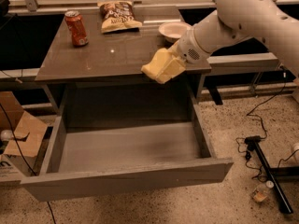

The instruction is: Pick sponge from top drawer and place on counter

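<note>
Camera view, sponge in transit. I read the pick as done: the sponge is out of the top drawer, whose tray stands pulled open with nothing showing inside. It is carried at the end of the white arm, where the gripper sits largely hidden behind it, jaws closed on the foam. The sponge hangs at the front edge of the desk top, near the right front corner, not resting on it. Left to do, in my judgement: carry it inward over the slab, lower, release. The glossy grey-brown top is bare at its middle and front. A red soda can stands toward the back left corner, a chip bag at the back edge, a white bowl near the back right corner. Around the desk: speckled floor, a cardboard box to the left, a black stand with cables to the right.
</note>
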`<state>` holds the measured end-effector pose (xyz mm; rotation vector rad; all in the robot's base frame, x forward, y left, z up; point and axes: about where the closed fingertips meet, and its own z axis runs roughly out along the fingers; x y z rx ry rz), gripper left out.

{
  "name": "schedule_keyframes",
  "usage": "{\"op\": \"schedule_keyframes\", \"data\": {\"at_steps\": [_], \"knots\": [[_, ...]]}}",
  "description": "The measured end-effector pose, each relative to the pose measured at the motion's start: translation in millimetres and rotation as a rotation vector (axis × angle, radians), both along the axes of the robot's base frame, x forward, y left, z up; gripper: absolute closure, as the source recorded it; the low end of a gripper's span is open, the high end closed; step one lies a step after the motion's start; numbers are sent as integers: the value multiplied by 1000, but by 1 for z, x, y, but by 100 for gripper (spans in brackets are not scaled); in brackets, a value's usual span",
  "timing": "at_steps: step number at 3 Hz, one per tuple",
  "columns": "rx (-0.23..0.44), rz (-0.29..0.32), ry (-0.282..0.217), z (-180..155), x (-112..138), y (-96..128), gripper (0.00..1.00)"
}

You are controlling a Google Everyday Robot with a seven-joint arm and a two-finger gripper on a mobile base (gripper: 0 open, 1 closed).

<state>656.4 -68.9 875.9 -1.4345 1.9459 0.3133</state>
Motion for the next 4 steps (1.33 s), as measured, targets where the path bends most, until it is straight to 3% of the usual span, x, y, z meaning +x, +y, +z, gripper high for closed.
{"op": "schedule_keyframes", "data": {"at_steps": [1,2,4], "knots": [[18,5,-24,-1,15,15,100],[27,37,-69,4,47,43,95],[60,118,-109,14,116,113,53]]}}
